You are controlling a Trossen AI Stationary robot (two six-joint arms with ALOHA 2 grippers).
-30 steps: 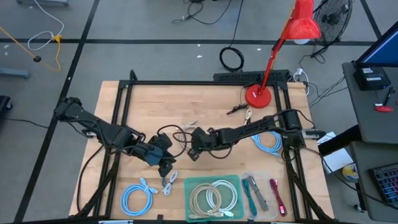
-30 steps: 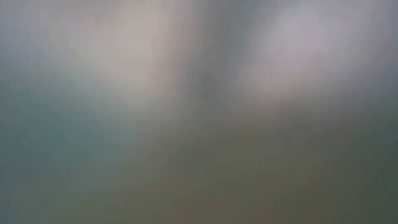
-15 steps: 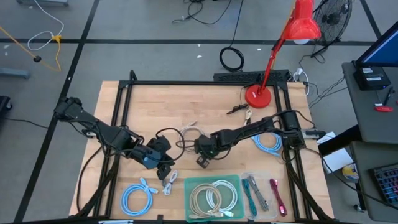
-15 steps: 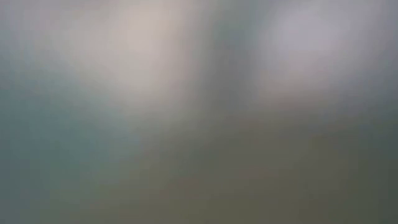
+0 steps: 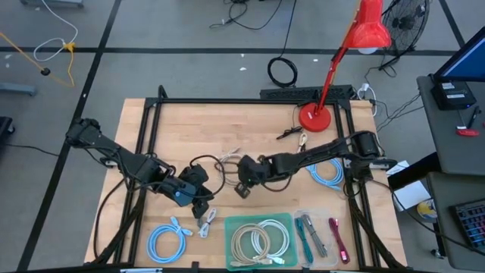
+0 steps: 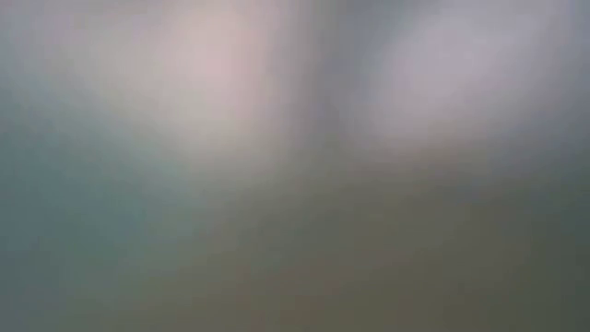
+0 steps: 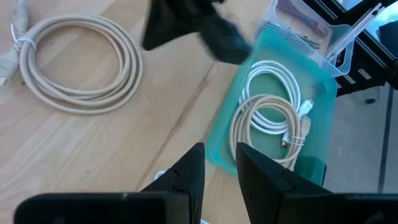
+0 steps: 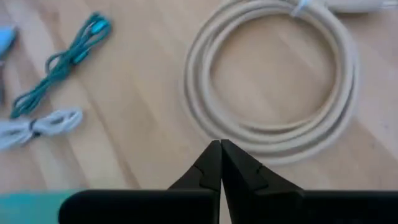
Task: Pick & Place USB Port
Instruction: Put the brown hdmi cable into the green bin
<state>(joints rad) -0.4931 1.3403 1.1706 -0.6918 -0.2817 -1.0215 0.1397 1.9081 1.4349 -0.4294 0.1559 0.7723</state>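
The teal tray [image 5: 289,221] is taken as the reference; it lies at the near edge of the bench [image 5: 197,125].

1. Left hand [image 5: 201,206]: it is held high over the bench, just left of the tray. In the left wrist view its fingers [image 7: 189,177] are seen narrowly parted, and the tray's edge and bare wood show through the gap. Nothing is seen to be held.

2. Right hand [image 5: 242,189]: it is positioned just beyond the tray's far edge. In the right wrist view its fingers [image 8: 211,165] are pressed together to a point, with nothing between them.

3. Coil [image 8: 198,93]: a beige USB cable, wound into a ring, lies flat on the bare bench beyond the tray, just ahead of the right hand's closed tips. Contact between tips and coil cannot be confirmed.

4. Tray contents: one white and one beige cable [image 7: 264,127] are stored inside, each coiled.

5. Other items: a blue cable [image 5: 168,241] is placed left of the tray, past the left hand. A red lamp [image 5: 313,117] stands well beyond the tray, at the bench's far right.

The low view is fully blurred; probably nothing can be read from it.
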